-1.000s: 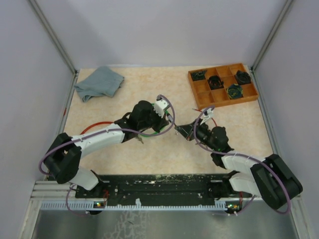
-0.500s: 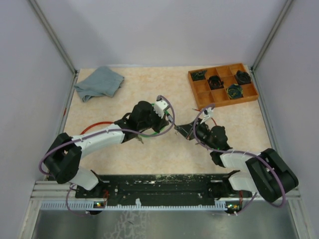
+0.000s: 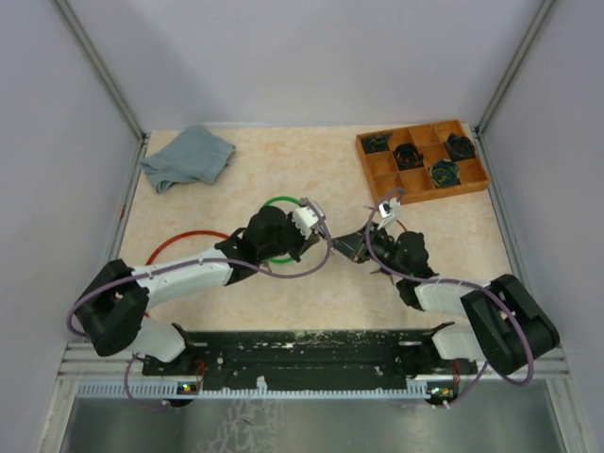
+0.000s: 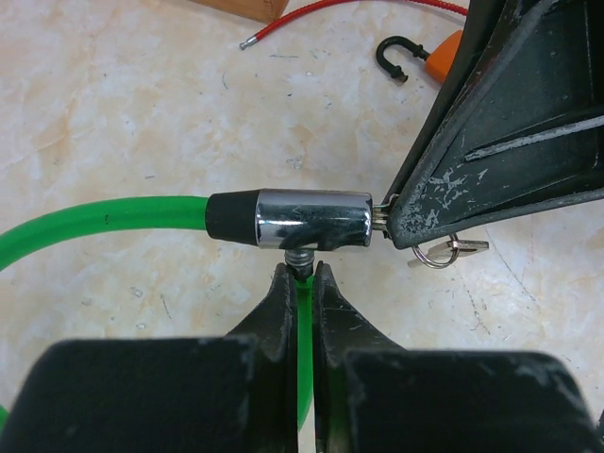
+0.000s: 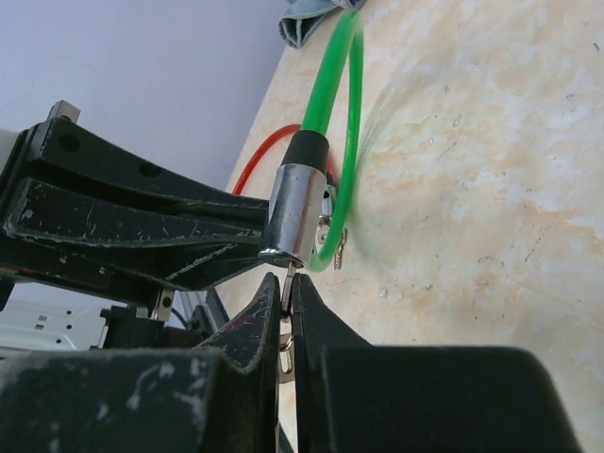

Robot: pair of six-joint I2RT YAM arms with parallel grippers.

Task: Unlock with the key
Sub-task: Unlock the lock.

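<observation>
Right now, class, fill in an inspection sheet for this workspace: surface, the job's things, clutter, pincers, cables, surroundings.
Surface: beige mottled table.
Job's things: green cable runs into a chrome lock; the key sits in the lock's end.
Clutter: cloth far left; tray of dark parts far right; red cable looped beside the left arm.
Pincers: left pincer shut on the green cable's end under the lock; right pincer shut on the key.
Cables: purple leads along both arms.
Surroundings: grey walls on three sides.
</observation>
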